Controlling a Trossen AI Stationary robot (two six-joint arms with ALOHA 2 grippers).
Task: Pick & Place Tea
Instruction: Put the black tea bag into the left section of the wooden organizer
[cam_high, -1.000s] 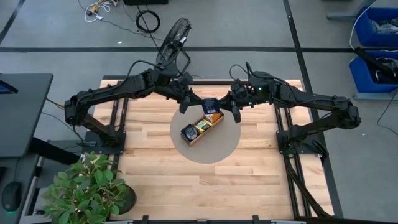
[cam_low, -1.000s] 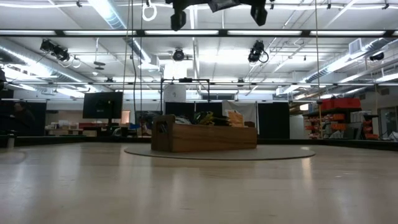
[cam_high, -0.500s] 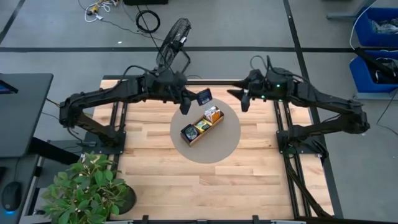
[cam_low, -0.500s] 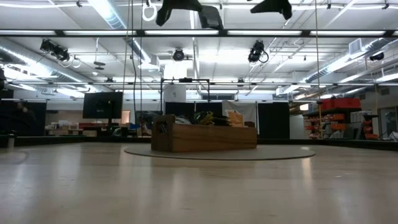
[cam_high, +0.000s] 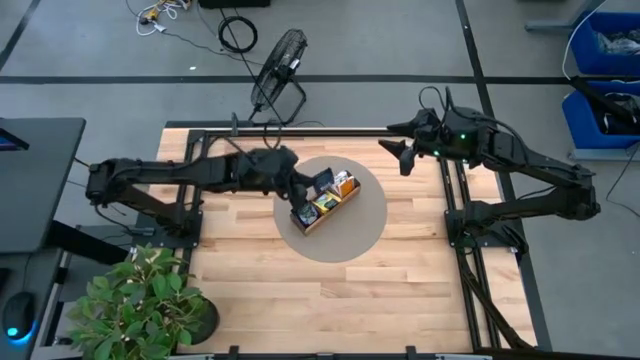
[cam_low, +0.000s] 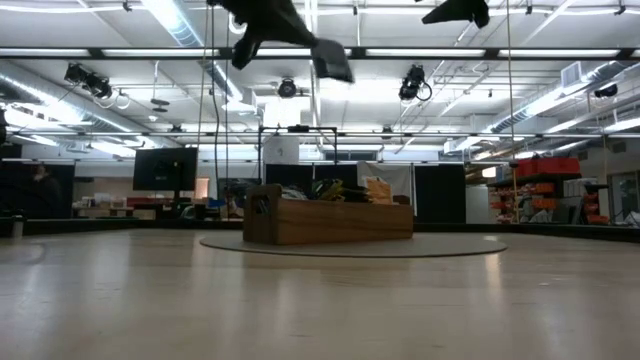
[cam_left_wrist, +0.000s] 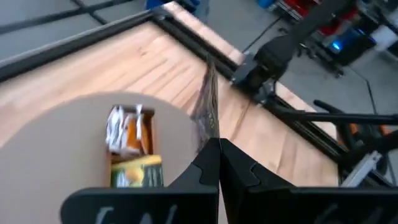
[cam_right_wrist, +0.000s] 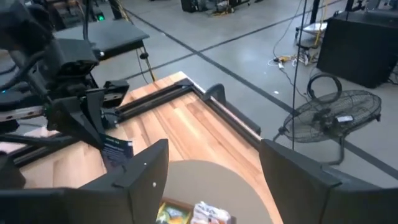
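On the bench (cam_high: 250, 280) a round mat (cam_high: 360, 235) carries the tray (cam_high: 327, 204) with tea packets (cam_high: 325, 203) in its compartments, the left gripper (cam_high: 318, 184) holding one packet (cam_high: 324, 182) above it, the right gripper (cam_high: 400, 155) off toward the bench's far right corner.

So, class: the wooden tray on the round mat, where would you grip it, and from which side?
Grip a long side wall of the wooden tray near the middle, coming straight down from above. The tray is long and narrow with an open top, so fingers can straddle a wall. The packets inside leave little room, though.
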